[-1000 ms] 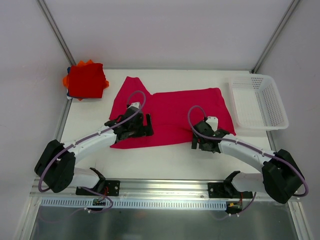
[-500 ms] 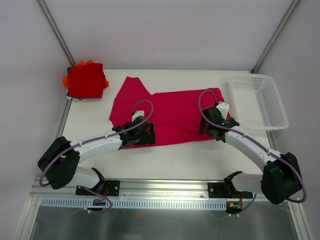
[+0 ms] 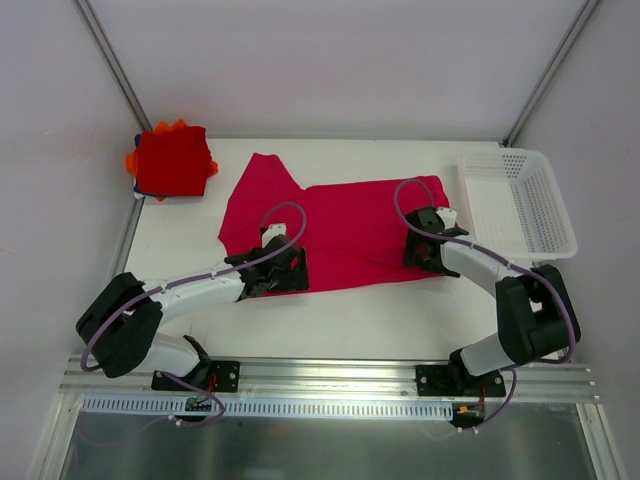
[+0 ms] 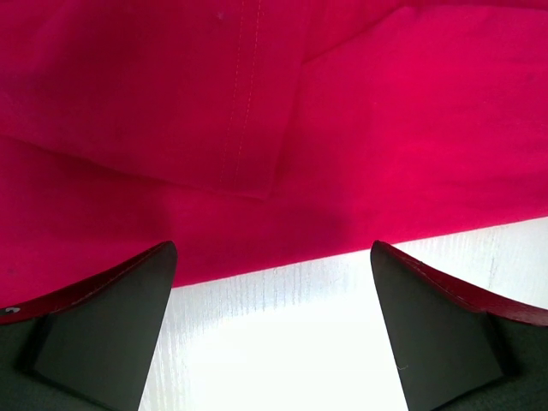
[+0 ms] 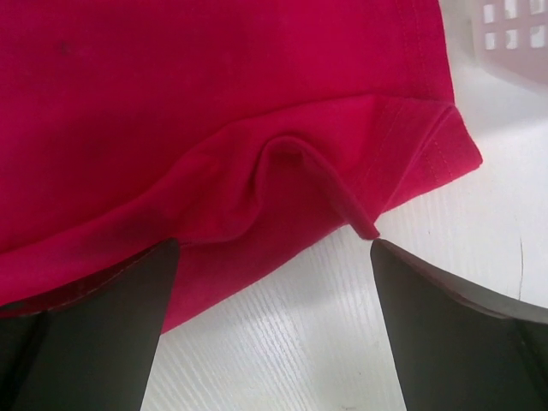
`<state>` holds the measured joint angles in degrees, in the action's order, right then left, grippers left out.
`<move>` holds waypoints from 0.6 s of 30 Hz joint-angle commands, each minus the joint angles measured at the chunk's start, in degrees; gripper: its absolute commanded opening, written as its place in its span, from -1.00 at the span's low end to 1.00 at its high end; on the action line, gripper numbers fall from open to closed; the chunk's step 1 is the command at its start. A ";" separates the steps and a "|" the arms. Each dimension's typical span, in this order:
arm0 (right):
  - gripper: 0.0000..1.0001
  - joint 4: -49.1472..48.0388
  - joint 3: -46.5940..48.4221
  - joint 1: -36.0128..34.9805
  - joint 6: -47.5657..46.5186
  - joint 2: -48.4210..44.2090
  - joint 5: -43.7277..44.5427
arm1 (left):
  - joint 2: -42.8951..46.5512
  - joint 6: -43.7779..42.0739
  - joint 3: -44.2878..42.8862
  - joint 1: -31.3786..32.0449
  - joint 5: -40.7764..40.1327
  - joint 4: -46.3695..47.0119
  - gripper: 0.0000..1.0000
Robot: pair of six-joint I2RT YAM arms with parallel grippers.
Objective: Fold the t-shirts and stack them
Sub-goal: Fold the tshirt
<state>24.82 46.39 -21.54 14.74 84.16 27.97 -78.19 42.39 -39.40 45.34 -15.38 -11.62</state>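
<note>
A crimson-pink t-shirt lies spread flat across the middle of the table. A stack of folded t-shirts, bright red on top with orange and blue edges showing, sits at the far left corner. My left gripper is open and low over the shirt's near hem at its left part. In the left wrist view the gripper straddles the hem edge, with bare table between the fingers. My right gripper is open at the shirt's near right corner. In the right wrist view the gripper faces a raised wrinkle in the cloth.
A white perforated basket stands at the right, close beside the right gripper; its corner also shows in the right wrist view. White table runs between the shirt's near hem and the arm bases. Walls enclose the far side.
My right gripper has moved farther away and slightly right to the shirt's right corner. My left gripper has moved a little nearer and lower over the hem. Both stay open.
</note>
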 commanded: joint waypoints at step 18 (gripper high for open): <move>-0.99 -2.67 7.57 4.31 -2.70 6.80 -2.48 | -6.18 -0.56 -0.59 0.27 0.17 4.32 0.95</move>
<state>22.22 51.70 -17.80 12.23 90.50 25.61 -82.43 42.15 -39.62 45.34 -15.62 -8.03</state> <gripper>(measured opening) 0.044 0.976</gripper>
